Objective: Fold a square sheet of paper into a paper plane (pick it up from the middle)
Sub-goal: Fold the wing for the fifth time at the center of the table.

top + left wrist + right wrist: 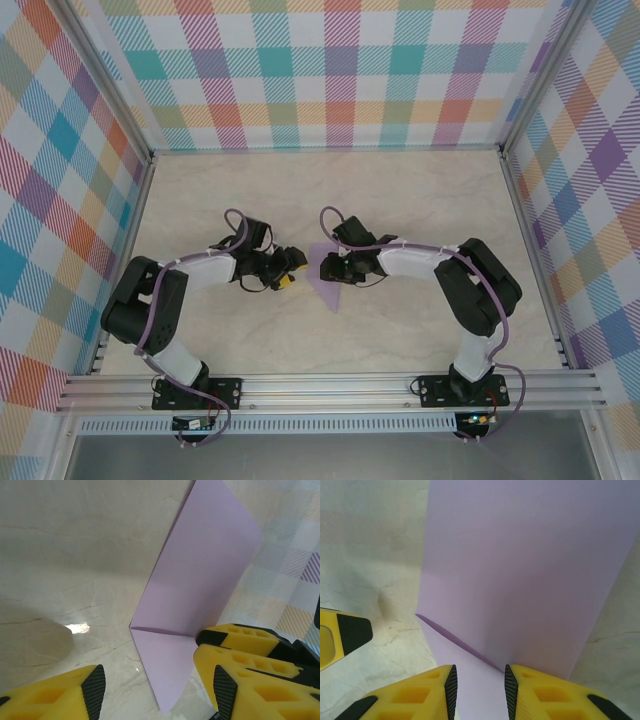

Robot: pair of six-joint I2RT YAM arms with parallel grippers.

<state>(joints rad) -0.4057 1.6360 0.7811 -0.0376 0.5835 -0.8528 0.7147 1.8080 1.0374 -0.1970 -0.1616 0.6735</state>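
Near the middle of the overhead frame, the square sheet of paper [328,288] is lying partly folded on the table [420,200], its pointed corner aiming at the lower edge. The left gripper [286,270] is hovering just left of it, jaws standing well apart. In the left wrist view the sheet's lower tip is sitting between them, touching neither. The right gripper [336,268] is reaching in from the right. In the right wrist view its jaws are straddling the sheet's near edge with a narrow gap, and I cannot tell whether they are pinching it. One flap [205,565] is standing up from a sharp crease [162,631]. Bare tabletop is stretching toward the upper frame, up to the checked walls [330,80].
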